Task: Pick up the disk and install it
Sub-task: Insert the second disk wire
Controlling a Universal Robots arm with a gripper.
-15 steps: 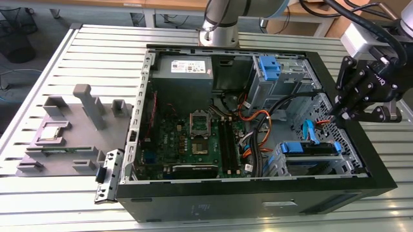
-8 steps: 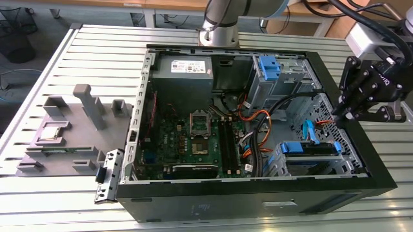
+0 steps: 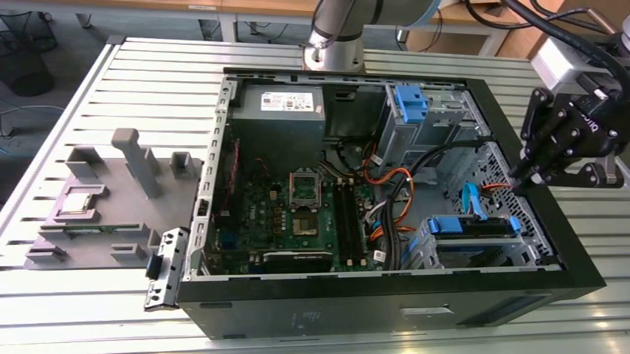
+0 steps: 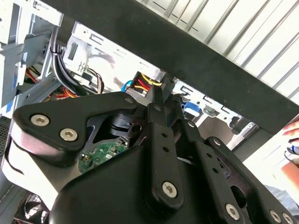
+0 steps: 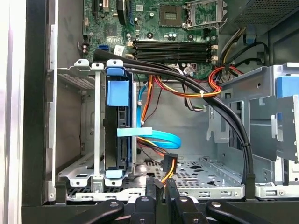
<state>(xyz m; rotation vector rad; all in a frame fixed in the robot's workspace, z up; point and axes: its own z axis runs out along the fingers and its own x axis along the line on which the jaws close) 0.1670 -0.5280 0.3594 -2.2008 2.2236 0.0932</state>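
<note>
Inside case (image 3: 580, 273): 1 disk (image 5: 117, 126), caged.

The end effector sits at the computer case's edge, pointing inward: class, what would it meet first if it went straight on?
Probably the orange-and-yellow cable connector just ahead of the end effector; beyond lies the perforated case floor, though depth is unclear.

From here little print can be made out. The white label (image 3: 283, 102) on the power supply (image 3: 280, 118) carries dark lines too small to read, and the pale lettering on the tool (image 3: 524, 177) is only partly legible in the exterior view.
</note>
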